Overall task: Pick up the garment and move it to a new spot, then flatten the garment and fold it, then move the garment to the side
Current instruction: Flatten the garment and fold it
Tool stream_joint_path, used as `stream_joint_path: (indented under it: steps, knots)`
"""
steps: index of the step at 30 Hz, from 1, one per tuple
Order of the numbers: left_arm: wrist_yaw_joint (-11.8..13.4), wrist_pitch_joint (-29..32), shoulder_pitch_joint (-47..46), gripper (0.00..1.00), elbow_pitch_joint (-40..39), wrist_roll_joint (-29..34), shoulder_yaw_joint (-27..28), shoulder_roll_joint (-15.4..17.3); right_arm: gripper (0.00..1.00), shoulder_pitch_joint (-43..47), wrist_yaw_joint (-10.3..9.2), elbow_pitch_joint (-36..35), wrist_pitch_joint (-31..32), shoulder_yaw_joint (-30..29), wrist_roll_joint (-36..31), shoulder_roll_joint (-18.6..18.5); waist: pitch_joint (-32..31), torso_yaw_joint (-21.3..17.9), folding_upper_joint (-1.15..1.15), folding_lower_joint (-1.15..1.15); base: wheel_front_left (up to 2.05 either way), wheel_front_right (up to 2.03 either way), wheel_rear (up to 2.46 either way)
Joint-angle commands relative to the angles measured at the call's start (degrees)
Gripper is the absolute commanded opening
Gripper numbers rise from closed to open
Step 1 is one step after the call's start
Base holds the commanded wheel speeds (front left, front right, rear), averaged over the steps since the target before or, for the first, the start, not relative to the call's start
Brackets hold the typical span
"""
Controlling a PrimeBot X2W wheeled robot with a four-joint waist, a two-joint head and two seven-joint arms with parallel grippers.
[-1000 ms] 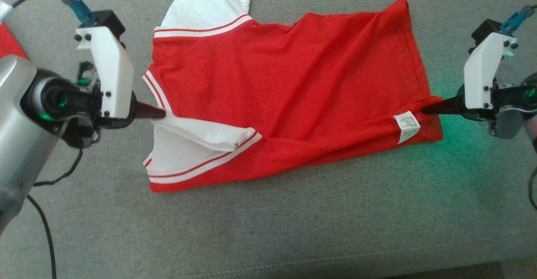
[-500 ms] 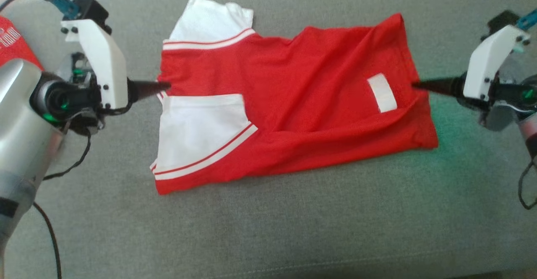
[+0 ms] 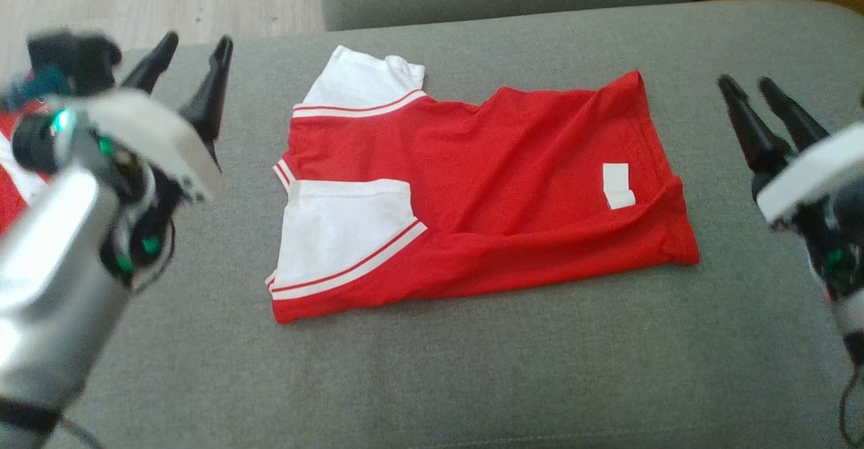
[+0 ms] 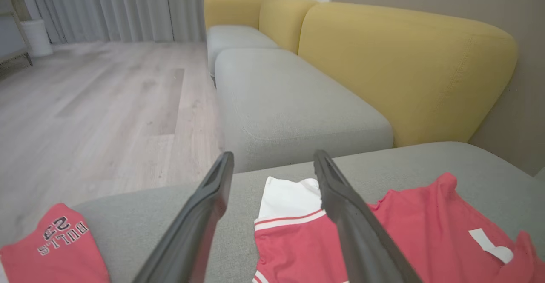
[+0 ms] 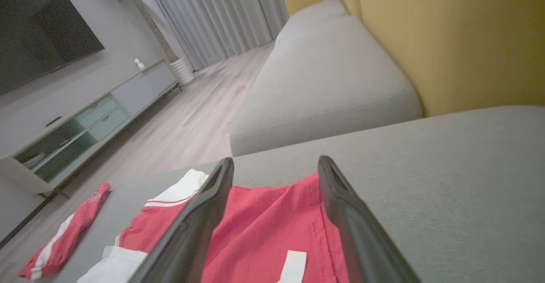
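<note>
The garment (image 3: 486, 186) is a red shirt with white sleeves and red-striped white trim, lying folded on the grey cushion (image 3: 432, 368), a white label near its right edge. It also shows low in the left wrist view (image 4: 383, 236) and the right wrist view (image 5: 264, 232). My left gripper (image 3: 196, 47) stands open to the left of the garment, raised off the cushion, holding nothing. My right gripper (image 3: 746, 84) stands open to the right of the garment, likewise apart from it and holding nothing.
A second red garment (image 3: 10, 165) with "BULLS" lettering (image 4: 51, 240) lies at the cushion's left edge. Beyond are another grey seat (image 4: 289, 104), yellow backrests (image 4: 404, 66), wooden floor (image 4: 85, 104) and a TV cabinet (image 5: 85, 125).
Both grippers let go of the garment's ends, opened and rose away from it. The lifted fold dropped flat. The head camera tilted up, shifting the whole picture down.
</note>
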Motion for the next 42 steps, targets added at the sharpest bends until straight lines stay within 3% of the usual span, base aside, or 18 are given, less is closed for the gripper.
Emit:
stream_joint_path:
  steps: [1,6,10,12,18,26,33,42]
  knots:
    - [1.43,-2.68,-0.48,1.0,-2.47,1.5,3.1,3.1,1.0,1.49,-0.04,-2.45,-3.41,-1.13,-2.37,-0.52,-0.52,0.29,0.0,0.0,0.0,0.0,0.0]
    - [8.55,-12.39,11.31,1.0,-9.48,3.25,6.2,2.06,1.0,12.6,-0.04,-3.94,-15.22,-7.29,-13.88,5.2,-1.82,0.53,0.0,0.0,0.0,0.0,0.0]
    - [12.22,-13.36,20.8,1.0,-13.55,5.52,9.01,-0.1,1.0,19.88,-0.04,-4.94,-16.83,-11.63,-20.08,10.52,-1.69,0.37,0.0,0.0,0.0,0.0,0.0]
    - [12.78,-13.4,24.68,1.0,-14.69,7.26,10.23,-1.3,1.0,21.93,-0.04,-5.25,-16.18,-13.13,-22.75,12.17,-1.42,0.24,0.0,0.0,0.0,0.0,0.0]
    - [12.32,-13.28,29.98,1.0,-12.44,10.69,8.51,-3.43,1.0,22.52,-0.04,-5.7,-12.59,-16.57,-29.0,15.1,-0.49,-0.08,0.0,0.0,0.0,0.0,0.0]
    - [9.45,-2.39,25.97,1.0,-5.59,8.03,3.93,-6.27,1.0,17.41,-0.04,-0.45,-2.82,-17.94,-33.63,15.91,1.84,0.84,0.0,0.0,0.0,0.0,0.0]
    - [7.23,3.57,22.0,1.0,0.26,6.09,2.2,-8.46,1.0,13.83,-0.04,3.98,2.56,-18.61,-34.99,17.11,3.96,1.04,0.0,0.0,0.0,0.0,0.0]
    - [8.69,8.01,20.95,1.0,4.06,3.87,2.52,-9.32,1.0,10.51,-0.04,9.54,4.77,-18.98,-36.16,18.41,4.82,1.07,0.0,0.0,0.0,0.0,0.0]
